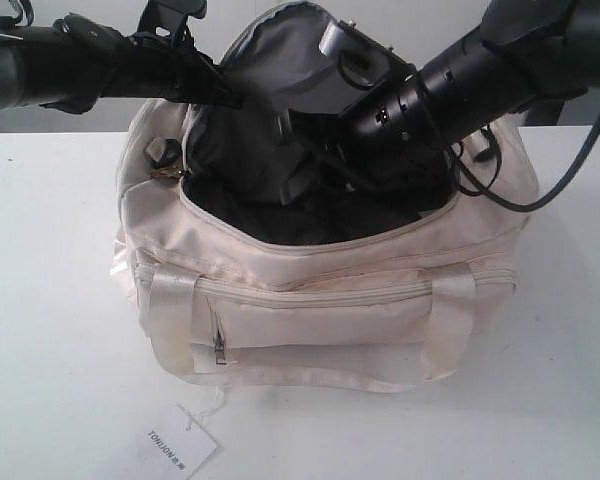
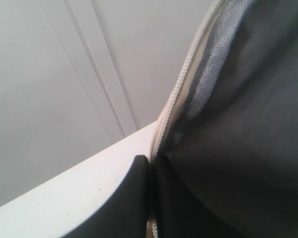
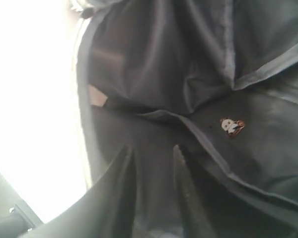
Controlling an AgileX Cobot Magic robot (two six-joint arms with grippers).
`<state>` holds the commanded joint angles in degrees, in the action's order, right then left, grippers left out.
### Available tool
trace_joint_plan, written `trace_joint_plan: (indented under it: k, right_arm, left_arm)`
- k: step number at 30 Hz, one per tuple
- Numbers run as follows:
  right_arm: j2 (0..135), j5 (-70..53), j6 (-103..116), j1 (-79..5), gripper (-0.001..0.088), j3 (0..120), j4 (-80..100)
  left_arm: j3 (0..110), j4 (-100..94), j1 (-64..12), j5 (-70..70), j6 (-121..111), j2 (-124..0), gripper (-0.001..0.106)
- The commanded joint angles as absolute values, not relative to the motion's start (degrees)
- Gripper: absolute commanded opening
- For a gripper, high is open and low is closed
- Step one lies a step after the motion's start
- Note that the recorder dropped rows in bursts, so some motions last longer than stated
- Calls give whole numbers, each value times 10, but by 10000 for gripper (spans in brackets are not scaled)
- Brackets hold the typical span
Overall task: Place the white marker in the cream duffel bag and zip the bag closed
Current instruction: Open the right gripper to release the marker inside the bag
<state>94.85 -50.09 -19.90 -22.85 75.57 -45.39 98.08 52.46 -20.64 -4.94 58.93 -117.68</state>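
1. Bag status. The cream duffel bag (image 1: 320,300) sits at the middle of the table (image 1: 50,300), front pocket toward the near side. Its top flap (image 1: 280,50) stands raised at the far side and the main opening is wide open. The zip is not closed.

2. Left gripper (image 1: 225,95). It is at the left edge of the raised flap. In the left wrist view I see both fingers, lying against the zip teeth (image 2: 181,84) of the flap edge. The jaws are closed; I judge that this arm is propping the flap.

3. Right gripper (image 3: 151,148). The right arm (image 1: 430,95) reaches from the right, down into the opening. Its jaws stand slightly apart over the dark lining (image 3: 154,74), with nothing between them.

4. White marker. It does not show in any view. I cannot tell whether it lies inside the bag.

5. Progress. Judged from the empty jaws inside the bag, the placing step is probably at or past release, unconfirmed. Remaining: withdraw the right arm, lower the flap, run the zip shut.

6. Note. The paper tag (image 1: 180,445) on the near left of the table is not the marker.
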Motion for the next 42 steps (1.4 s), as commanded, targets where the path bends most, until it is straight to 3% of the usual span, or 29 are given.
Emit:
trace_joint_plan:
  k: [7,19,42]
  right_arm:
    - [931,-547,-229,-229,0,756,-453]
    - [912,-579,-240,-208,0,756,-440]
    - [844,-609,-222,-44,0,756,-372]
  left_arm:
    - [981,525,-206,-49,589,-1177,0]
    - [981,525,-206,-49,589,-1177,0]
    - [981,525,-206,-49,589,-1177,0]
